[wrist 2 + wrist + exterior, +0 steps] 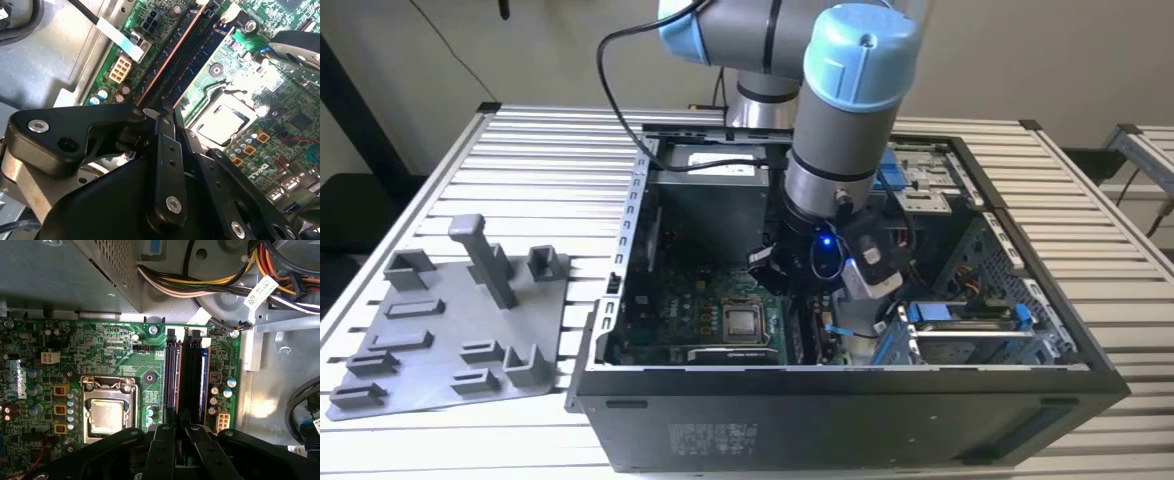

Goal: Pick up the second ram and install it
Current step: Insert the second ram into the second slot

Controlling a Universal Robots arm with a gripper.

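- The pincer (179, 432), low in the middle of the first wrist view, looked shut on the second ram (200, 382).
- The ram stood by its slot, right of the silver chip (106, 416).
- It needed a straight, even push down.

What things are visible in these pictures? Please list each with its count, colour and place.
computer case: one, black, open, on the table.
motherboard: one, green, inside the case.
processor chip: one, silver, in its socket on the motherboard.
second ram: one, bluish, standing in a memory slot beside the black slots.
cable bundle: one, multicoloured, in the case.
fixture plate: one, grey, at the exterior view's left.
table: one, white, slatted.
arm: one, grey and light blue, reaching into the case.
gripper: one, black, at the slots.
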